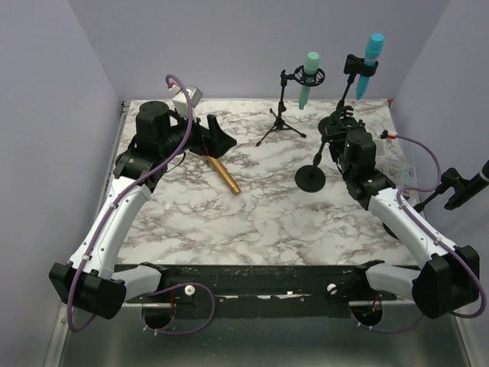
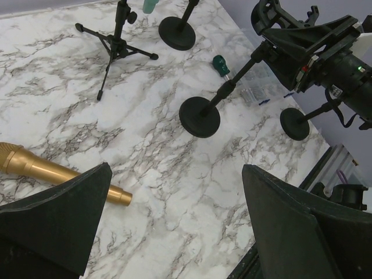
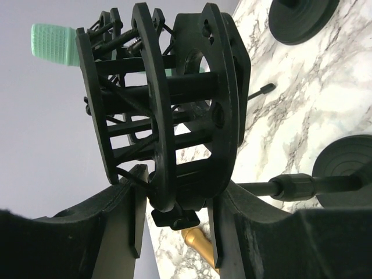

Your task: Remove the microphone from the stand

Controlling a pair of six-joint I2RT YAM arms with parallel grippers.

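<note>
The right gripper pinches the empty cage atop the stand to hold it steady, and the gold microphone lies on the table by the spread left gripper.

Bright, even overhead light, faint shadows on the marble table. The shock mount shows near-silhouette, and the right gripper's fingers are soft, out of focus.
</note>
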